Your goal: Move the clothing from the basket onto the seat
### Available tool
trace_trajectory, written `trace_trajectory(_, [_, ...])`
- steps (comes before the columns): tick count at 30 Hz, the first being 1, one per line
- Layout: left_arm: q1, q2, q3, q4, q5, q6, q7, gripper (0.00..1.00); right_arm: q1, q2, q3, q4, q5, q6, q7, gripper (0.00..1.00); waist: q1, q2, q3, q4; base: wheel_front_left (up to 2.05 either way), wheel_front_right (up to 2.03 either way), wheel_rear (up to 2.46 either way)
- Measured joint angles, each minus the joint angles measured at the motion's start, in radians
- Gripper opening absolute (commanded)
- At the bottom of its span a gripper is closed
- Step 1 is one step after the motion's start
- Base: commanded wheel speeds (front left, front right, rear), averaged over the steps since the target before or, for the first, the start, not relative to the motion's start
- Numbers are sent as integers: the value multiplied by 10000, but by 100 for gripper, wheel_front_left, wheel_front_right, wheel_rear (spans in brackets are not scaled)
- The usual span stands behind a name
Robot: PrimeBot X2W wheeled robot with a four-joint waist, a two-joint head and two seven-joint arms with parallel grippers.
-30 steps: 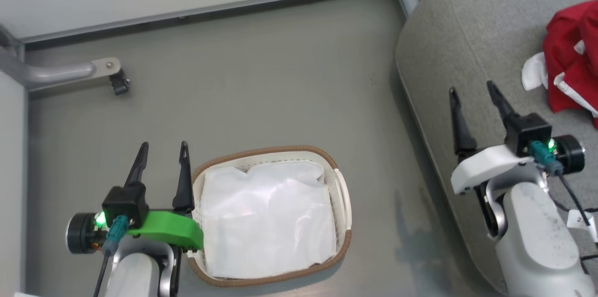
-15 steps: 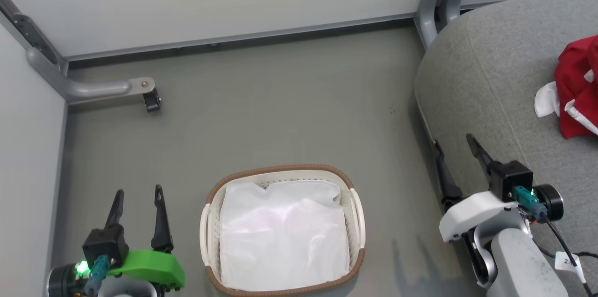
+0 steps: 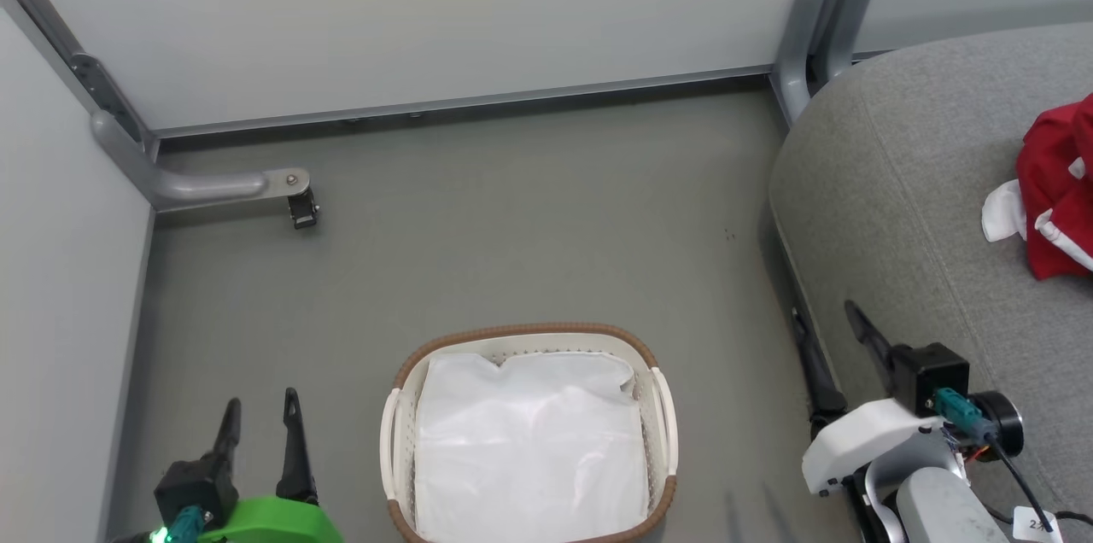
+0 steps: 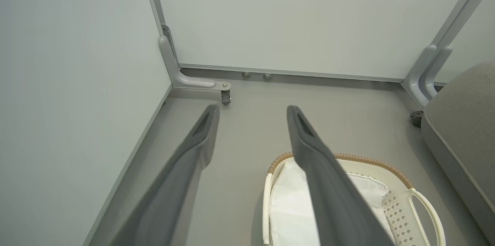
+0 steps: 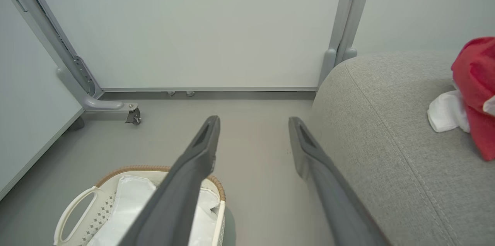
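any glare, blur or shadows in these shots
Head view: liner in the basket looks overexposed, folds washed out. Left wrist view: left gripper looms soft-edged. Right wrist view: right gripper likewise soft; even light.

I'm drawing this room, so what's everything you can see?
Oval cream-white plastic basket, brown woven rim: one, on floor, middle.
White cloth liner: one, inside basket.
Bright red soft clothing, white trim: one heap, on seat.
Rounded grey fabric seat: one, right side.
Pale wall panels, grey metal legs: behind and left.
Small black caster: one, under left leg.
Grey floor: one.
Left end effector: one, dark fingers, open, left of basket.
Right end effector: one, dark fingers, open, beside seat.
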Motion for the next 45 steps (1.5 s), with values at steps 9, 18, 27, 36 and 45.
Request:
trace_trajectory(9, [34,-67,19,464,-673,-38,282,0,317,73,-69,430,717,0,268,0,0,0,-36,4,0,0,0])
trace_trajectory(18, [26,-67,159,221,-2510,-140,721,0,328,71,-265,128,2640,0,719,0,0,0,-100,9,0,0,0])
trace_trajectory(27, [-17,-65,270,13,-3983,-234,1112,0,367,69,-403,-107,4209,0,1091,0,1,0,-158,14,0,0,0])
trace_trajectory(36, [-125,-65,345,-132,-5311,-324,1440,0,388,65,-568,-301,5603,0,1430,0,0,0,-216,19,0,0,0])
trace_trajectory(45, [-188,-63,468,-295,-6504,-414,1760,0,513,59,-690,-495,6867,0,1764,0,0,0,-273,24,0,0,0])
